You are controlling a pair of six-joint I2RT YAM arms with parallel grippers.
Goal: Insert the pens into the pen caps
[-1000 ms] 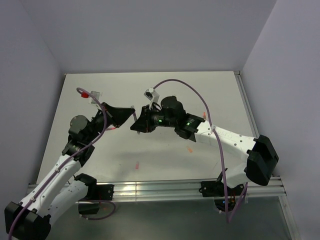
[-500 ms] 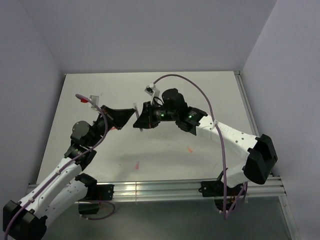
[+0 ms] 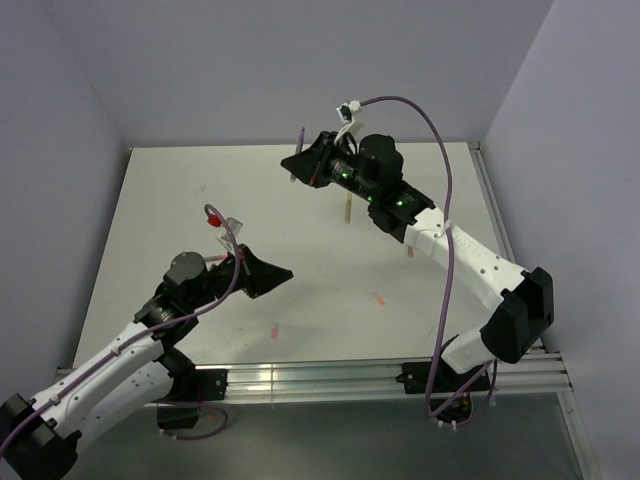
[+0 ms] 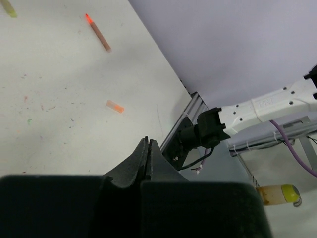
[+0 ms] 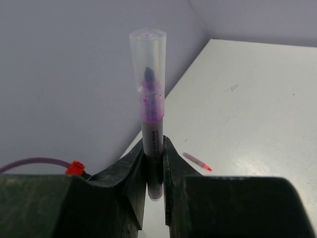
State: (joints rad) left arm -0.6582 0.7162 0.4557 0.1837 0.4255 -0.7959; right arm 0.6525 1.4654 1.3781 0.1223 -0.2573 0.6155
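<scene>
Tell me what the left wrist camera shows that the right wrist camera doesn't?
Only left wrist: a thin orange-red pen and a short orange cap lying loose beyond the shut, empty left pincer. Only right wrist: the right pincer clamping a grey-purple pen wearing a see-through cap, with a thin pink-red pen lying beyond. Both: the white table.

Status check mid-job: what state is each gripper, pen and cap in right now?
Right gripper: shut on the dark grey-purple pen.
Dark grey-purple pen: clamped between the fingers, capped end sticking out.
Clear pale purple cap: fitted over that pen's tip.
Left gripper: shut, holding nothing.
Orange-red pen: lying on the white table, uncapped.
Small orange cap: lying loose, off any pen.
Pink-red pen: lying flat, uncapped.
</scene>
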